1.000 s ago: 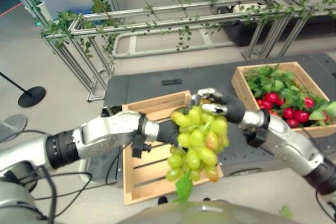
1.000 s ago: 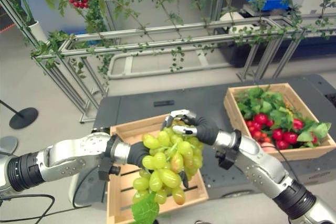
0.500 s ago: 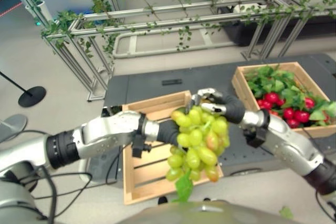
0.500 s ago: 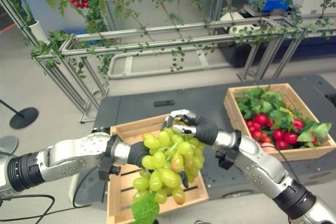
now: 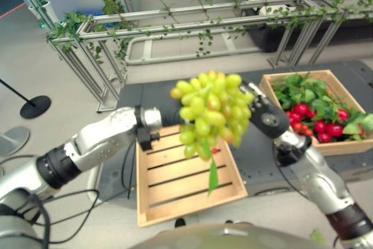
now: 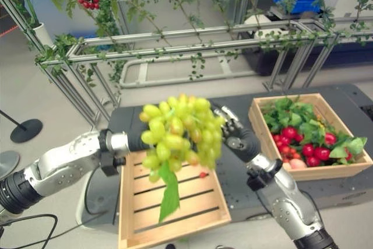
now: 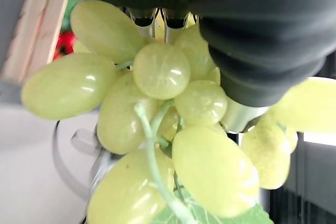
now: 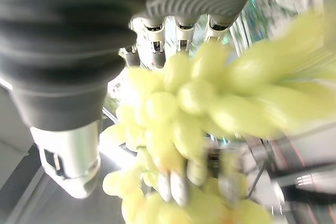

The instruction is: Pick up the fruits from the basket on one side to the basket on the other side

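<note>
Grapes (image 5: pixel 213 109) mid-transfer, held by left robot hand (image 5: pixel 168 115) as right robot hand (image 5: pixel 263 116) lets go; next, lowering into empty crate (image 5: pixel 186 178).

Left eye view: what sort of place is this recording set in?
Probably an indoor mock-vineyard test area: an aluminium trellis frame hung with vines, a dark platform carrying two wooden crates, and a stanchion base on grey floor.

Grapes (image 5: pixel 212 109) above slatted crate (image 5: pixel 186 185) – fruit crate (image 5: pixel 326 88) to its right
</note>
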You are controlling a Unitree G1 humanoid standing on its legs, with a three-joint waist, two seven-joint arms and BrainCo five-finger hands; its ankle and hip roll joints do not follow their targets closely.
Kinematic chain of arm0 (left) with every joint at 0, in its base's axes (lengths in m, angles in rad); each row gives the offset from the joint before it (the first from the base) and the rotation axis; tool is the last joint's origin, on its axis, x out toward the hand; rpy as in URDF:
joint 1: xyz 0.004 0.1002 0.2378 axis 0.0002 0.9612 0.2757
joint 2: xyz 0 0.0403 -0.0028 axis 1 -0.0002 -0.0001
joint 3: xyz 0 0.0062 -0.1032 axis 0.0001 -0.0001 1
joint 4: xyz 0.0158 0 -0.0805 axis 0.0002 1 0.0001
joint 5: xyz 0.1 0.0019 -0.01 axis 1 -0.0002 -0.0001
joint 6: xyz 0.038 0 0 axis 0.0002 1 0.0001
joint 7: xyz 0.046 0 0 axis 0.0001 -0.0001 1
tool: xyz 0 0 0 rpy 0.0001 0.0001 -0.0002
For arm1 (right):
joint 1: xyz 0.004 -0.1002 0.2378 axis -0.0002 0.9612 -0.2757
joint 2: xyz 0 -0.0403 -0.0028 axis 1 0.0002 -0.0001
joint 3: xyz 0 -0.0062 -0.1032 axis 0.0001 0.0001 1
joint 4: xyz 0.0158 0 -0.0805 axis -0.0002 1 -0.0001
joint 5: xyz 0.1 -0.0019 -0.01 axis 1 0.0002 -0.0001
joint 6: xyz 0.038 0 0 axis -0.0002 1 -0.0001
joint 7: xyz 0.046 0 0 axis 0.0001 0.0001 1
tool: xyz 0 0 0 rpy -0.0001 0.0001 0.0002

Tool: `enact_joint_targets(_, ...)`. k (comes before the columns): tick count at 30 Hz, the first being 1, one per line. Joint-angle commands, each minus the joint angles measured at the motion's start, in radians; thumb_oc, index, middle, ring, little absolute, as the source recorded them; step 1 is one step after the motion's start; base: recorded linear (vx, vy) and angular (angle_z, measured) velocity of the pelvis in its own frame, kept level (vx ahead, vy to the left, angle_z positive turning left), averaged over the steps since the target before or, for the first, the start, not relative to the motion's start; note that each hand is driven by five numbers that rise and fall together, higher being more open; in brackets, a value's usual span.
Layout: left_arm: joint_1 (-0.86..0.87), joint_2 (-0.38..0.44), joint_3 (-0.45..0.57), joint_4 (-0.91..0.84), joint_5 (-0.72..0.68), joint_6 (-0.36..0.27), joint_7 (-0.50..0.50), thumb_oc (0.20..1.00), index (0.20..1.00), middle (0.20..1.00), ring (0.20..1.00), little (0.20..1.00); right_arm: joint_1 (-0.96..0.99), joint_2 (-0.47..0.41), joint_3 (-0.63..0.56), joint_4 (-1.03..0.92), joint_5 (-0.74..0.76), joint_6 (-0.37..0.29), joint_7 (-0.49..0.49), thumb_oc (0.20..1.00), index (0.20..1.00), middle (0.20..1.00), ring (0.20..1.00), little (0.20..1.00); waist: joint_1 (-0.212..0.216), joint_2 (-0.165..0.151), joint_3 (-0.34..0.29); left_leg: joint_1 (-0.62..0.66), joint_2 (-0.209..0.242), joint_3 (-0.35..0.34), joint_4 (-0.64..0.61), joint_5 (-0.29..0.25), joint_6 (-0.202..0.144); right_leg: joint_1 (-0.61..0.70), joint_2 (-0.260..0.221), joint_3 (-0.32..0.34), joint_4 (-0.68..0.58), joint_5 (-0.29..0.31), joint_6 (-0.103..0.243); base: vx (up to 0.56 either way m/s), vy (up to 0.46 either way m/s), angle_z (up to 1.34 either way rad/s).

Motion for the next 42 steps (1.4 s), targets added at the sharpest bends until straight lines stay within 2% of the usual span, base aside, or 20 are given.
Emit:
enact_joint_targets(1,-0.054,-0.041,0.089,0.039,-0.025,-0.136,0.053,0.200,0.200,0.200,0.200,0.200,-0.020,0.031,-0.009,-0.051,0.003,-0.073,-0.016,1.000,1.000,1.000,1.000,1.000,-0.008,-0.040,-0.061,0.018,-0.028,0.012,0.027,-0.095,0.005,-0.073,0.004,-0.008,0.059,-0.002,0.084,0.00,0.000,0.00)
enact_joint_targets(6,-0.053,-0.105,0.151,0.071,0.017,-0.166,0.101,0.200,0.200,0.200,0.200,0.200,-0.022,0.063,-0.003,-0.049,-0.015,-0.070,-0.030,1.000,1.000,1.000,1.000,1.000,-0.003,-0.045,-0.068,0.025,-0.029,0.011,0.023,-0.100,0.007,-0.068,0.005,-0.008,0.061,-0.005,0.084,0.00,0.000,0.00)
enact_joint_targets(7,-0.052,-0.139,0.179,0.087,0.026,-0.184,0.119,0.200,0.200,0.200,0.200,0.200,-0.018,0.079,0.007,-0.040,-0.001,-0.070,-0.032,1.000,1.000,1.000,1.000,1.000,-0.003,-0.048,-0.071,0.026,-0.029,0.011,0.023,-0.101,0.007,-0.066,0.006,-0.009,0.062,-0.005,0.083,0.00,0.000,0.00)
enact_joint_targets(14,-0.057,-0.202,0.213,0.112,0.047,-0.195,0.143,0.200,0.200,0.200,0.200,0.200,-0.005,0.090,0.031,-0.041,0.020,-0.045,-0.020,1.000,1.000,1.000,1.000,1.000,-0.001,-0.047,-0.074,0.029,-0.029,0.012,0.021,-0.104,0.008,-0.066,0.007,-0.009,0.064,-0.007,0.082,0.00,0.000,0.00)
enact_joint_targets(21,-0.065,-0.213,0.202,0.116,0.055,-0.193,0.131,0.200,0.200,0.200,0.200,0.200,0.022,0.108,0.103,-0.027,0.106,0.005,0.019,1.000,1.000,1.000,1.000,1.000,0.002,-0.044,-0.081,0.032,-0.030,0.013,0.018,-0.106,0.008,-0.065,0.007,-0.006,0.060,-0.006,0.081,0.00,0.000,0.00)
enact_joint_targets(24,-0.073,-0.224,0.189,0.123,0.061,-0.193,0.127,0.200,0.200,0.200,0.200,0.200,0.048,0.110,0.132,-0.020,0.192,0.045,0.048,1.000,1.000,1.000,1.000,1.000,0.002,-0.044,-0.083,0.031,-0.030,0.013,0.017,-0.106,0.008,-0.066,0.006,-0.009,0.061,-0.006,0.082,0.00,0.000,0.00)
enact_joint_targets(30,-0.081,-0.240,0.181,0.132,0.060,-0.201,0.120,0.200,0.200,0.200,0.200,0.200,0.073,0.081,0.186,-0.023,0.220,0.087,0.073,1.000,1.000,1.000,1.000,1.000,0.005,-0.046,-0.082,0.025,-0.032,0.011,0.018,-0.105,0.007,-0.069,0.004,-0.011,0.062,-0.006,0.082,0.00,0.000,0.00)
enact_joint_targets(33,-0.066,-0.262,0.185,0.130,0.063,-0.201,0.110,0.200,0.200,0.200,0.200,0.200,0.061,0.064,0.195,-0.052,0.205,0.085,0.094,1.000,1.000,1.000,1.000,1.000,0.005,-0.044,-0.079,0.023,-0.032,0.009,0.020,-0.104,0.007,-0.072,0.003,-0.010,0.065,-0.006,0.082,0.00,0.000,0.00)
enact_joint_targets(36,-0.041,-0.283,0.185,0.129,0.062,-0.193,0.106,0.200,0.200,0.200,0.200,0.200,0.053,0.086,0.189,-0.043,0.230,0.074,0.087,1.000,1.000,1.000,1.000,1.000,0.004,-0.041,-0.078,0.024,-0.031,0.010,0.021,-0.106,0.008,-0.073,0.002,-0.008,0.065,-0.008,0.081,0.00,0.000,0.00)
enact_joint_targets(42,-0.014,-0.281,0.171,0.123,0.049,-0.175,0.087,0.200,0.200,0.200,0.200,0.200,0.040,0.108,0.199,-0.056,0.246,0.063,0.079,1.000,1.000,1.000,1.000,1.000,0.003,-0.040,-0.075,0.022,-0.029,0.010,0.027,-0.108,0.008,-0.076,0.003,-0.007,0.071,-0.011,0.079,0.00,0.000,0.00)
